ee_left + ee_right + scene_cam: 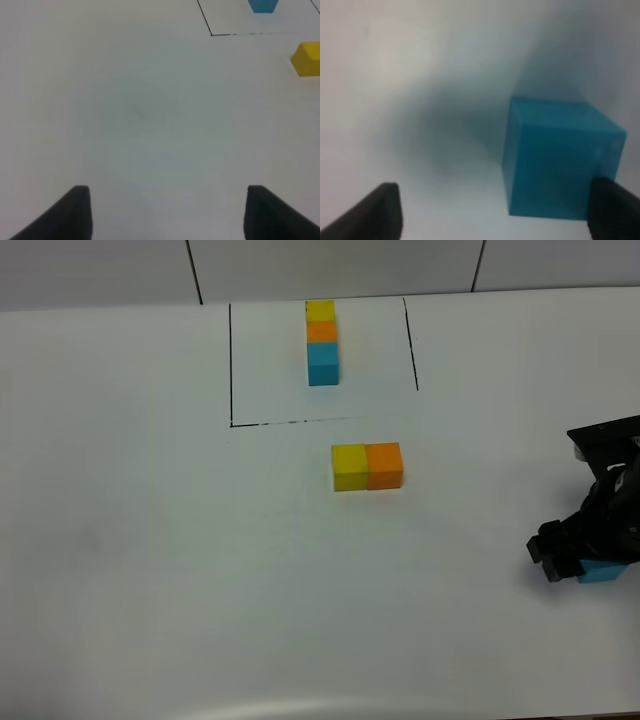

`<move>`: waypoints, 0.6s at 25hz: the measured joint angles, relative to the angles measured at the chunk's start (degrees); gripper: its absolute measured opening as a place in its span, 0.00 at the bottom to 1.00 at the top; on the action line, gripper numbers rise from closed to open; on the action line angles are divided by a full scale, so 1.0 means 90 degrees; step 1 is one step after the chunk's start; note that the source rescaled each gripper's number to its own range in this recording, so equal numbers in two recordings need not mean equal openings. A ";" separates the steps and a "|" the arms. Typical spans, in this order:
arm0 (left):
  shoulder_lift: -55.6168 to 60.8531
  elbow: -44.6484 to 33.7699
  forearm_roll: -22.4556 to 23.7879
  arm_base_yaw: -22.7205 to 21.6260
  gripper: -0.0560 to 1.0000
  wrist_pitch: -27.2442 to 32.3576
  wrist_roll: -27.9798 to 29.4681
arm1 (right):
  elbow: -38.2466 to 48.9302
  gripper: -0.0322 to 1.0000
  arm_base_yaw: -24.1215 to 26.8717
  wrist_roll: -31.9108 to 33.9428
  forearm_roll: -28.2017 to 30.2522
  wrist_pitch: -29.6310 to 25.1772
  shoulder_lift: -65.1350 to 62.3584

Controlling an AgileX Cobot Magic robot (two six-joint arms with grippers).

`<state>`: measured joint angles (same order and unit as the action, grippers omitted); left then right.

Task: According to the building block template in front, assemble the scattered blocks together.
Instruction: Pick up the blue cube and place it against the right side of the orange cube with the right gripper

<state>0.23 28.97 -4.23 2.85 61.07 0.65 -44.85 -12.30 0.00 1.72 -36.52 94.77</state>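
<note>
A sky-blue matte cube, at four o'clock from the joined yellow cube and orange cube, is straddled by the right gripper, jaws spread and unclenched; a pinch is judged needed next, then placement at the orange cube's three o'clock, matching the black-outlined three-cube template.

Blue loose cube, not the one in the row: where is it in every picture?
Exterior high: the loose blue cube peeks out at the right edge, under the right end effector.
Left wrist: not in it; the blue there is the template's blue cube.
Right wrist: the cube, big, between the open fingers, nearer one.
Shared landmark: the loose yellow cube, in exterior high and left wrist only.
</note>
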 joint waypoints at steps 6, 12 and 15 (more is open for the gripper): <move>0.0000 0.0000 0.0000 0.0000 0.42 0.0000 0.0000 | 0.0012 0.57 0.0299 0.0108 0.0042 0.0309 0.0088; 0.0000 0.0000 0.0000 0.0000 0.42 0.0000 0.0000 | 0.0052 0.57 0.0360 0.0120 0.0008 0.0518 0.0433; 0.0000 0.0000 0.0000 0.0000 0.42 0.0000 0.0000 | 0.0059 0.57 0.0367 0.0120 0.0008 0.0576 0.0498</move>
<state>0.23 28.97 -4.23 2.85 61.07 0.65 -44.31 -8.99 1.08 1.79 -31.34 99.25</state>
